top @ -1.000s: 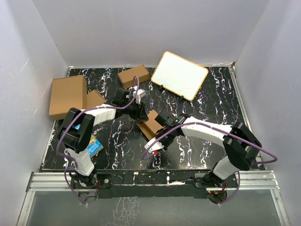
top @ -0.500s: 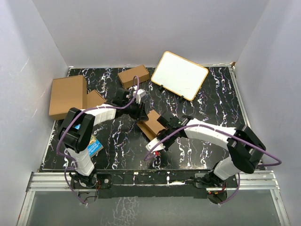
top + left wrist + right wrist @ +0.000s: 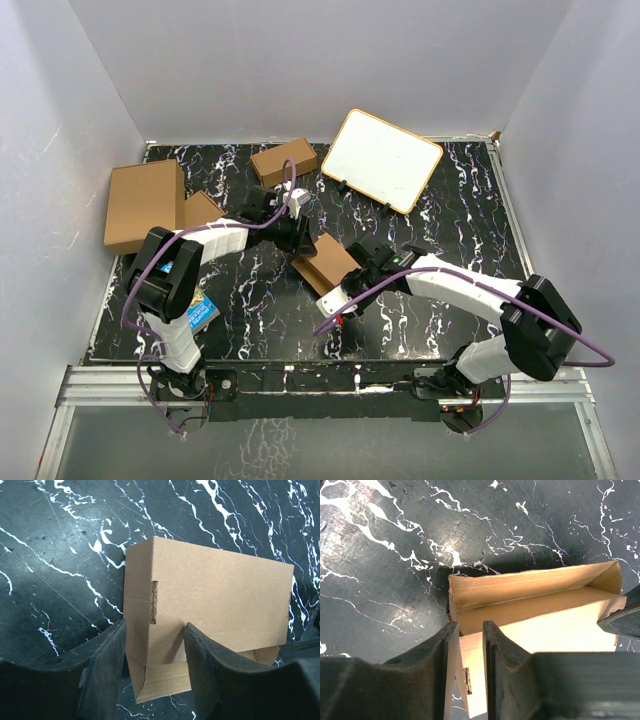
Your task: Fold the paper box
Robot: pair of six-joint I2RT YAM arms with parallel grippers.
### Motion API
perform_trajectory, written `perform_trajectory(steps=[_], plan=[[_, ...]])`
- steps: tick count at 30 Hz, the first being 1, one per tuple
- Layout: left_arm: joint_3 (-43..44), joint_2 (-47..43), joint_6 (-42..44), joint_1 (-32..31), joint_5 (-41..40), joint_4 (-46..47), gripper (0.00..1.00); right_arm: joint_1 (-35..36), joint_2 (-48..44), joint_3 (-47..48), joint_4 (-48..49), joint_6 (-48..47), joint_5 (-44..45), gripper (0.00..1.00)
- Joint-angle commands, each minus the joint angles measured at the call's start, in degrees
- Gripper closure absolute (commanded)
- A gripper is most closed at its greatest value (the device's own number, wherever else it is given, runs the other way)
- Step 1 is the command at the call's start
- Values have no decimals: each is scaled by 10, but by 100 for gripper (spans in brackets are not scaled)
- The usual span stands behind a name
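**A:** Mid-table, the box (image 3: 326, 266) sits with its open side facing front-left. The left claw (image 3: 155, 632) straddles the closed end, jaws about half wide. The right's jaws are narrow, one side wall between them. Can't tell if either is clamping or just flanking.

**B:** Step?

**A:** Squaring the shell, I'd say. Left braces the end, right pushes the wall along its crease, not mid-panel.

**B:** Material?

**A:** Plain brown corrugated, matte, crisp edges, slot near one corner. Thin walls, likely to buckle if squeezed. Table (image 3: 250, 300) is glossy black marble-look, so the box may slide.
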Motion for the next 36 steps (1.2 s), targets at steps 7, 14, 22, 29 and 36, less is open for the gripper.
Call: perform_trajectory(steps=[7, 14, 22, 29, 36], plan=[[45, -30, -86, -3, -83, 8, 29, -76, -48, 22, -22, 10, -155, 54], [24, -123, -118, -3, -150, 53, 22, -177, -68, 44, -14, 142, -278, 45], [-99, -308, -165, -3, -157, 37, 41, -321, -48, 40, 1, 246, -328, 42], [-206, -384, -224, -7, -148, -46, 78, -347, 1, 60, 8, 209, -207, 40], [-278, -357, -192, -130, -153, 23, 91, -343, 104, 117, -64, 71, -191, 47]])
